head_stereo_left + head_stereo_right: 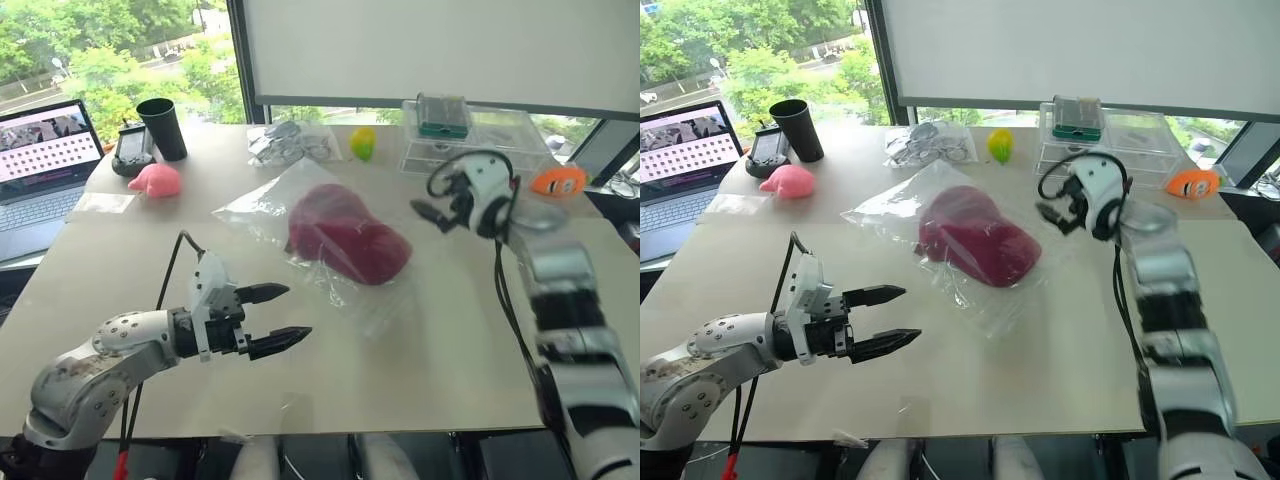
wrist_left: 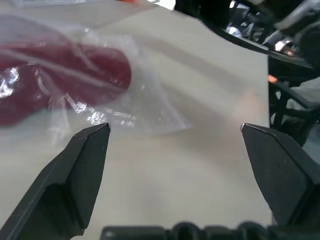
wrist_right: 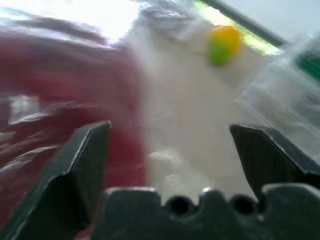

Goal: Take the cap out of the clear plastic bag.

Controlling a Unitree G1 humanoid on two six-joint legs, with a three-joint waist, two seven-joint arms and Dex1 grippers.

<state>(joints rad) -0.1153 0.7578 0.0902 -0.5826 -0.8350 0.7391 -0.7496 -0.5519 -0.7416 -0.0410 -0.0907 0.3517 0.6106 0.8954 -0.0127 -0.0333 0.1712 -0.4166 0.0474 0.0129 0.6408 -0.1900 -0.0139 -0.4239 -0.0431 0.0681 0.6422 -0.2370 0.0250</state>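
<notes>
From the head camera I see the cap (image 1: pixel 347 243) inside the clear plastic bag (image 1: pixel 262 206) at mid-table (image 1: pixel 420 360); I can read no writing on it. My left gripper (image 1: pixel 278 317) hangs near the bag, fingers apart and empty. My right gripper (image 1: pixel 1054 217) sits beside the bag. Left wrist: fingers wide, the bag's corner between the tips. Right wrist: fingers wide, holding nothing, the cap close by.

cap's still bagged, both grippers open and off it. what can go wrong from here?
1. The cap fills most of the clear bag, so a pinch by the left gripper could catch fabric with the film and drag both together.
2. Nothing pins the bag; pulling with the right gripper alone would likely slide it across the table.
3. The film is slack and crinkled, so the fingers may slip off it.
</notes>
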